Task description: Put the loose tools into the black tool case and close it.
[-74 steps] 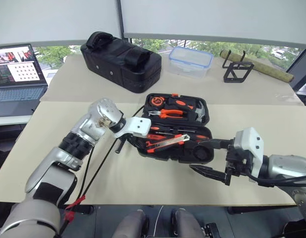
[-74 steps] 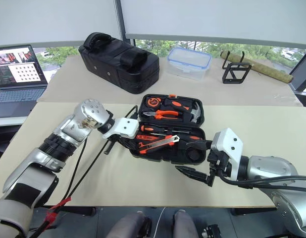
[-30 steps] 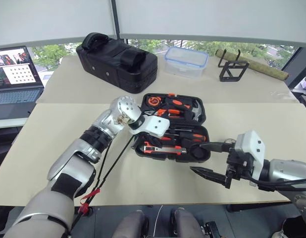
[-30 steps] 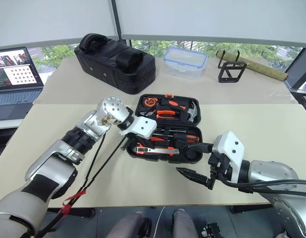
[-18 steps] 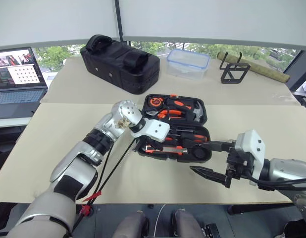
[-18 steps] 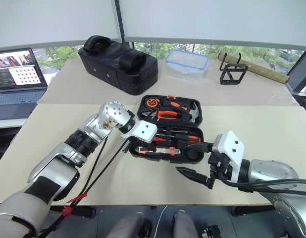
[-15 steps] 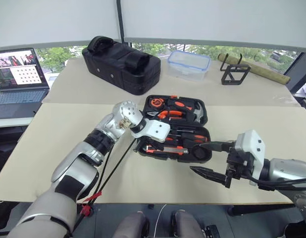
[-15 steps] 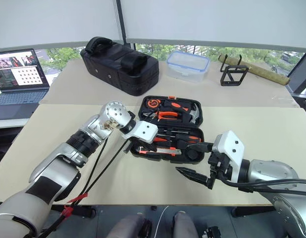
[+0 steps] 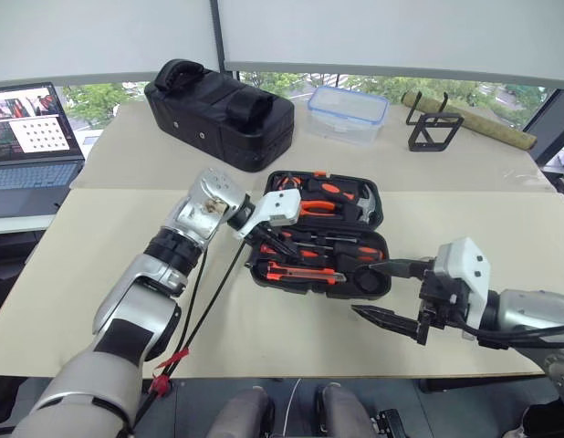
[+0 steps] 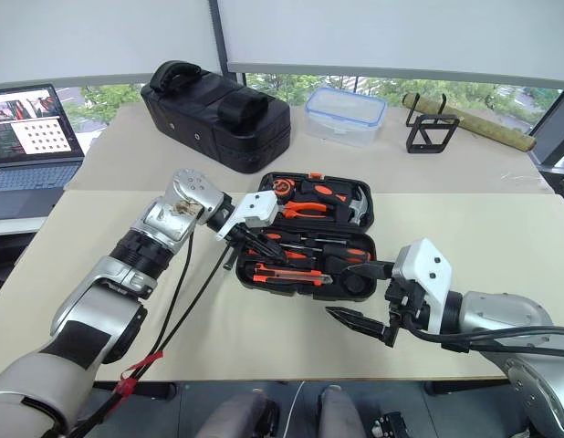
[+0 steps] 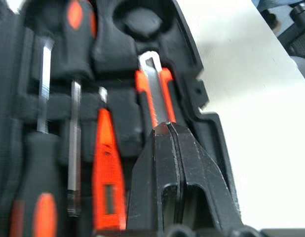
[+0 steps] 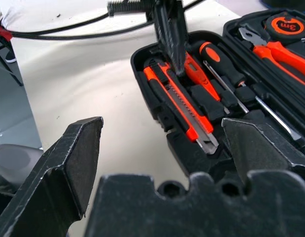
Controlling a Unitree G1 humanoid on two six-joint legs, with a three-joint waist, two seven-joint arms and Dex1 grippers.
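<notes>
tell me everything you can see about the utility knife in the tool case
The utility knife has an orange-and-black body with a silver metal strip along it, seemingly plastic and steel. It lies flat in a recess along the near edge of the open black tool case, beside the orange tester pen. The shut left tool is poised right above it; contact is unclear.

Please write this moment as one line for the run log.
left end effector: shut, above knife | right end effector: open, empty | tool case: open, tools inside

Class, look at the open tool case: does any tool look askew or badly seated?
The utility knife stands out: in the right wrist view its metal tip sticks out past its recess in the case. The screwdrivers and tester pen lie straight.
</notes>
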